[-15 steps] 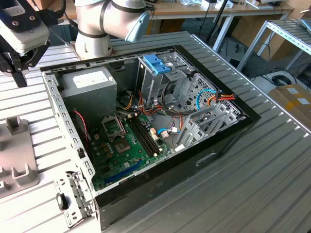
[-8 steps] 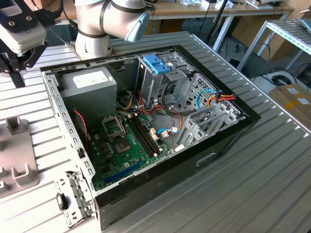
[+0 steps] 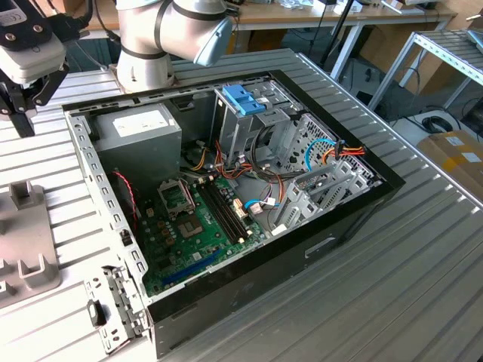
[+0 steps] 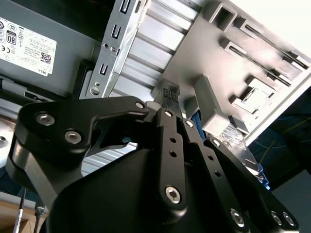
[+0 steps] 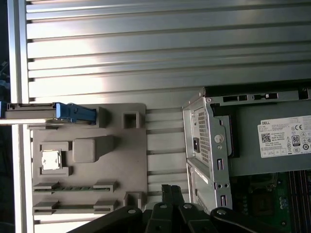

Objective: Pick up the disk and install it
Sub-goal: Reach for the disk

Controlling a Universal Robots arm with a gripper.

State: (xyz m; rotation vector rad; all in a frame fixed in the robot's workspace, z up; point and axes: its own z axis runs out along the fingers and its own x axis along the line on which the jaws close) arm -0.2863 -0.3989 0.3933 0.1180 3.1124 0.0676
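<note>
The disk (image 5: 34, 112) stands on edge in a slot at the far end of the grey fixture plate (image 5: 131, 155), with its light-blue frame (image 5: 75, 112) at one end. The second wrist view catches it edge-on behind the fingers, as the disk (image 4: 240, 148). My gripper (image 5: 170, 191) is shut with nothing in it. It hangs over the fixture's edge nearest the computer case, well apart from the disk. The exterior view has the gripper (image 3: 24, 113) at the far upper left, above the table.
An open computer case (image 3: 355, 219) lies on the slatted metal table (image 3: 423, 286). Inside are a motherboard (image 3: 196, 226), a grey power supply box (image 3: 139, 132) and a metal drive cage with a blue latch (image 3: 243, 99). The fixture plate (image 3: 23, 249) sits at the exterior view's left.
</note>
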